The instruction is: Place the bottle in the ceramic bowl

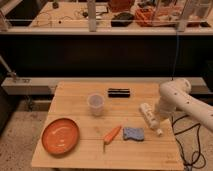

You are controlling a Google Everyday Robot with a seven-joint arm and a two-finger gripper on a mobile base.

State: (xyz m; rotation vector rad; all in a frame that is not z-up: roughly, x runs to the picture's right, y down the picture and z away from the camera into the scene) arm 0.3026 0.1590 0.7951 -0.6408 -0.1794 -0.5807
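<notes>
The small, slim, whitish plastic bottle lies on its side at the right of the wooden table, well apart from the round orange ceramic bowl. The white gripper is right at it. Whether it is holding the bottle, I cannot tell. The bottle looks light, smooth and slippery, so grab its middle. Its label is too small to read.
</notes>
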